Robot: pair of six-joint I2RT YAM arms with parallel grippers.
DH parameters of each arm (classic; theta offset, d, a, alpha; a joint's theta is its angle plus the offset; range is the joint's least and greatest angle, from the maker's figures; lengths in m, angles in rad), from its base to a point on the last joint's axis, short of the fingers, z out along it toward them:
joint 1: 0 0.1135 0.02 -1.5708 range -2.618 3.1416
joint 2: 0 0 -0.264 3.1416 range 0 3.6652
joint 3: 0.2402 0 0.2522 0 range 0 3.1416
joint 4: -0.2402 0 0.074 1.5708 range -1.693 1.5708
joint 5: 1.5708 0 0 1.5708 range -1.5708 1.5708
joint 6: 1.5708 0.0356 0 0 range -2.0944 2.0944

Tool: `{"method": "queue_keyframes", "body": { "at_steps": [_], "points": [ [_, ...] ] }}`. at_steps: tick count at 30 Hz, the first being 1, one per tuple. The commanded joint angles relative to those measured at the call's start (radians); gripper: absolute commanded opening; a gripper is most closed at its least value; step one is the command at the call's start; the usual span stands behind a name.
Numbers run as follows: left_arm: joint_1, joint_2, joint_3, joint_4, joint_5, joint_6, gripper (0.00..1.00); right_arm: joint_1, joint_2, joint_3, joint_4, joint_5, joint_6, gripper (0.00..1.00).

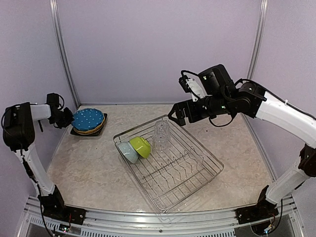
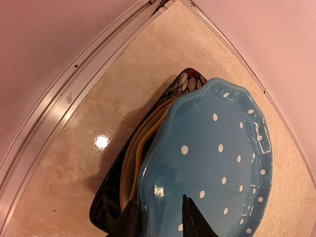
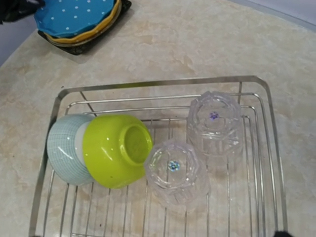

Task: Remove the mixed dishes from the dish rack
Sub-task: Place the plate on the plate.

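The blue-dotted plate (image 1: 89, 118) lies on top of a plate stack on the black square plate (image 1: 102, 129) at the far left. My left gripper (image 1: 65, 118) is at its left edge. In the left wrist view its fingers (image 2: 192, 219) are opening around the blue plate's (image 2: 217, 158) rim, above a yellow-orange plate edge (image 2: 143, 143) and the black plate (image 2: 106, 207). The dish rack (image 1: 217, 165) holds the lime bowl (image 1: 140, 146), the pale-blue bowl (image 1: 128, 152) and two upturned clear glasses (image 1: 162, 128) (image 1: 160, 142). My right gripper (image 1: 177, 114) hovers open and empty above the rack's far corner.
The right wrist view looks down on the rack's rim (image 3: 163, 83), the lime bowl (image 3: 116, 150), the pale-blue bowl (image 3: 64, 153), both glasses (image 3: 215, 121) (image 3: 175, 173) and the plate stack (image 3: 74, 15). The walls and the frame rail stand close behind the stack.
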Motion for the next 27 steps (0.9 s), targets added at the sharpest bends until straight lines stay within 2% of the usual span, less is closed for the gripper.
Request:
{"method": "queue_keyframes", "body": {
  "at_steps": [1, 6, 10, 13, 15, 21, 27],
  "points": [
    [-0.023, 0.015, 0.051, 0.029, -0.025, 0.029, 0.31, -0.013, 0.009, 0.020, -0.030, 0.007, -0.009, 0.99],
    [-0.025, 0.010, 0.077, -0.010, -0.036, 0.028, 0.46, -0.019, 0.011, 0.015, -0.023, -0.010, -0.002, 0.99],
    [-0.029, -0.016, 0.091, -0.046, -0.066, 0.029, 0.61, -0.022, 0.033, 0.037, -0.039, 0.029, 0.042, 0.99],
    [-0.029, -0.034, 0.109, -0.094, -0.106, 0.036, 0.76, -0.022, 0.058, 0.061, -0.058, 0.025, 0.045, 0.99],
    [-0.028, -0.038, 0.130, -0.134, -0.132, 0.051, 0.78, -0.021, 0.072, 0.075, -0.066, -0.007, 0.015, 0.99],
    [-0.027, 0.012, 0.198, -0.234, -0.215, 0.108, 0.75, -0.033, 0.065, 0.069, -0.058, -0.066, -0.021, 0.99],
    [-0.020, 0.076, 0.256, -0.269, -0.190, 0.128, 0.46, -0.045, 0.053, 0.055, -0.053, -0.091, -0.016, 0.99]
  ]
}}
